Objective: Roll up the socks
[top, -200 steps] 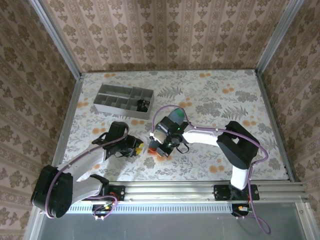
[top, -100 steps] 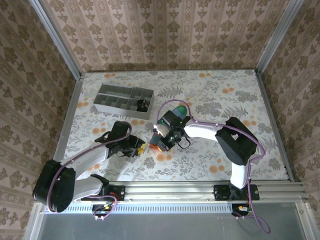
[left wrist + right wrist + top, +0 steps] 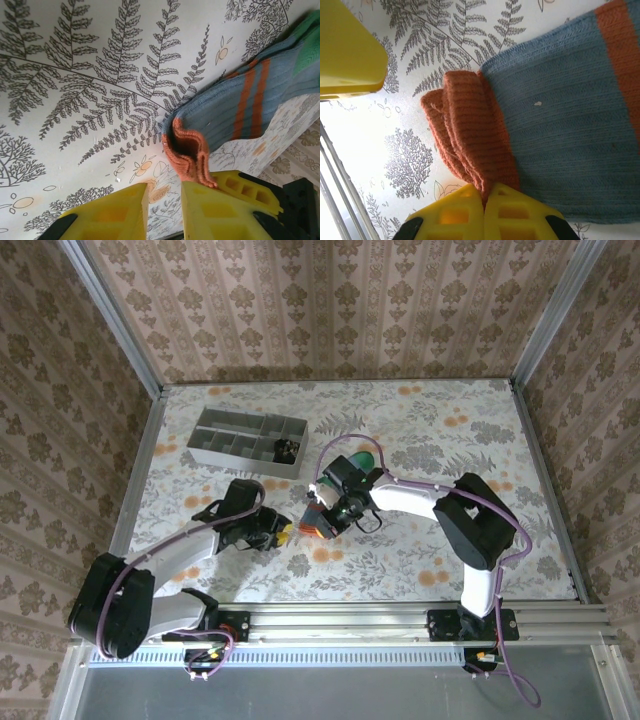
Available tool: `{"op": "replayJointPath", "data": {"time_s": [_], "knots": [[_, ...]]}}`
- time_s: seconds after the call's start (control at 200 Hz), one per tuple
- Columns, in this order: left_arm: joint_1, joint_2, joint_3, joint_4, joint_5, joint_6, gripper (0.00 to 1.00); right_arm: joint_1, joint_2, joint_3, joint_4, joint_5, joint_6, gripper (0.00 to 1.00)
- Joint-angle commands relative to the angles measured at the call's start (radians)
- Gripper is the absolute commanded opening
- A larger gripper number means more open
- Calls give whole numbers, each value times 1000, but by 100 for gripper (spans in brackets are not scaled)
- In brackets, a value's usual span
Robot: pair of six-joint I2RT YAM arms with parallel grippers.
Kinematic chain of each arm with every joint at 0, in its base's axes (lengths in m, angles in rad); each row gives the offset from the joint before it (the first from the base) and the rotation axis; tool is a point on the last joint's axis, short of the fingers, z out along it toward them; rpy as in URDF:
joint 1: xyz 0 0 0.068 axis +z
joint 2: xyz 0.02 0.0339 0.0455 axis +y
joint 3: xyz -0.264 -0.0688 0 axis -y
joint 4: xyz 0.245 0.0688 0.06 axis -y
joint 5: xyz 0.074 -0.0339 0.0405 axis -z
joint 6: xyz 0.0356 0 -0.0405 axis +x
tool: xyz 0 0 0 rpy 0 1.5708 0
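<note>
Teal-grey sock [image 3: 560, 110] lies flat near the middle of the table [image 3: 450, 430], in front of the tray [image 3: 235, 458]. Its green toe [image 3: 362, 462] points away from the arms and its orange cuff [image 3: 470, 130] points toward the near edge. The cuff is bunched into several folds. The right claw [image 3: 484, 207] is pressed together on those folds, so it holds the sock by the cuff. The left claw [image 3: 164, 210] sits just beside the same cuff with a narrow gap between its fingers. The table pattern shows through that gap, so I judge it empty, though the cuff brushes one finger.

The step in hand looks like starting the roll at the cuff. To do it well, the right claw should keep all the folds pinched and stay low to the table. It should turn the cuff over toward the toe, not pull it, since a pull would only drag the sock along. The left claw could press on the sock next to the roll so that each turn stays tight and even across the width.

A dark bundle [image 3: 288, 450] sits in one compartment of the tray (too small to tell whether it is the other sock).
</note>
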Motion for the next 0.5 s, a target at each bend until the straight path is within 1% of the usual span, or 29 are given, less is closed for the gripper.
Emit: {"op": "replayJointPath", "data": {"time_s": [0.0,0.495], "knots": [[-12,16,40,11,0,20,23,-8,-26,33,-41,-18,14,0],[-48,94,85,59,-4,33,21,-53,61,87,-51,18,20,0]]}}
